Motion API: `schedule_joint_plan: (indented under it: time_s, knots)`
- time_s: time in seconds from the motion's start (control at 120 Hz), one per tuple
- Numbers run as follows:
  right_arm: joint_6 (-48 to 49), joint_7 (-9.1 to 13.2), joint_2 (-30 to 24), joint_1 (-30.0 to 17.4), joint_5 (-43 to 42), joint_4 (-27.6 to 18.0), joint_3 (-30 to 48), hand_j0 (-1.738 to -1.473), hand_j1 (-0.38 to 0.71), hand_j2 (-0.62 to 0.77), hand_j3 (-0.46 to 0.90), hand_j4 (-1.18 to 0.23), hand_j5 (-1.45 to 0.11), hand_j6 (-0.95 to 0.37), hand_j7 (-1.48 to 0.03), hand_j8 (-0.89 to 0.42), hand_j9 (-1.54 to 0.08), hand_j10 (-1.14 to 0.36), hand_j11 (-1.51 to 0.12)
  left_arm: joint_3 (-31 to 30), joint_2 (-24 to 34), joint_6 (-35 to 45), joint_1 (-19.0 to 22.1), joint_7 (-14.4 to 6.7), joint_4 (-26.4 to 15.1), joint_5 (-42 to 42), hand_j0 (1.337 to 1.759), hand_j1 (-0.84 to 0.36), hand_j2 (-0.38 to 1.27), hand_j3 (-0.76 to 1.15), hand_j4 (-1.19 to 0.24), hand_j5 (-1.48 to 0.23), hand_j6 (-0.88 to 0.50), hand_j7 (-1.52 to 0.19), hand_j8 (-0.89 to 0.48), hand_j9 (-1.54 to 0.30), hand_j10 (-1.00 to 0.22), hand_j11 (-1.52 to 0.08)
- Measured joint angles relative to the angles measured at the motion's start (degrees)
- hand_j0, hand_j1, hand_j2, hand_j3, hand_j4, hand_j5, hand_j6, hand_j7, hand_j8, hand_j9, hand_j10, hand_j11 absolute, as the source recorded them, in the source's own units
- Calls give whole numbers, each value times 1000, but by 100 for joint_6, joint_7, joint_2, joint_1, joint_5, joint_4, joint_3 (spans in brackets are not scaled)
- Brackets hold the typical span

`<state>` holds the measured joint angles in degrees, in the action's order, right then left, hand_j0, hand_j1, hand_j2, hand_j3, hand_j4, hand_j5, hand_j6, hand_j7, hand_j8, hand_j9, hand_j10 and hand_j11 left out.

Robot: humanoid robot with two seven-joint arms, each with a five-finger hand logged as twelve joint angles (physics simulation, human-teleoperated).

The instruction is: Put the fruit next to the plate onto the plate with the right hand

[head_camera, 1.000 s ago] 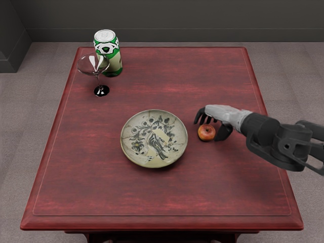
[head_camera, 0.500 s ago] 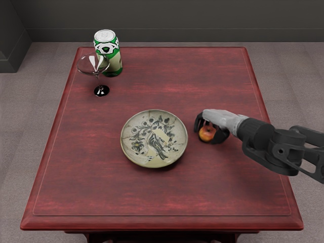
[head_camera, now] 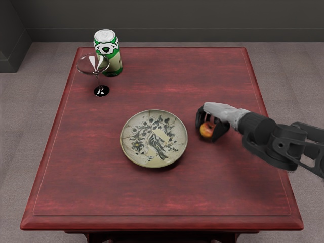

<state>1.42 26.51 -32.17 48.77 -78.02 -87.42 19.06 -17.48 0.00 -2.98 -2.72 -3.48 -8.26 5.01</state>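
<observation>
Red apple (head_camera: 205, 130), clasped by right hand (head_camera: 213, 120), is just beside plate (head_camera: 183, 139) rim.

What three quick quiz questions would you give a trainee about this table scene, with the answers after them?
1. True or false: the small red fruit lies on the round patterned ceramic plate.
2. Which thing stands closest to the green-and-white drink can? A) the clear stemmed glass B) the fruit C) the plate
3. Fill in: the right hand has its fingers curled around the ____.

Key
1. False. The fruit is beside the plate, to the plate's right in the picture, over the dark red wooden table.
2. A
3. fruit
</observation>
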Motion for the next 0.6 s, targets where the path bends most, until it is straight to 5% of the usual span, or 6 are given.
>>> schedule_joint_plan:
  time_s: [0.6]
  knots:
    - [1278, 17, 85, 1182, 2026, -43, 408, -1657, 283, 312, 0, -688, -954, -482, -919, -404, -941, -690, -941, -1, 0, 2, 0, -1, 0, 0, 1658, 55, 49, 0, -245, -318, -245, -318, -245, -318, -245, -318]
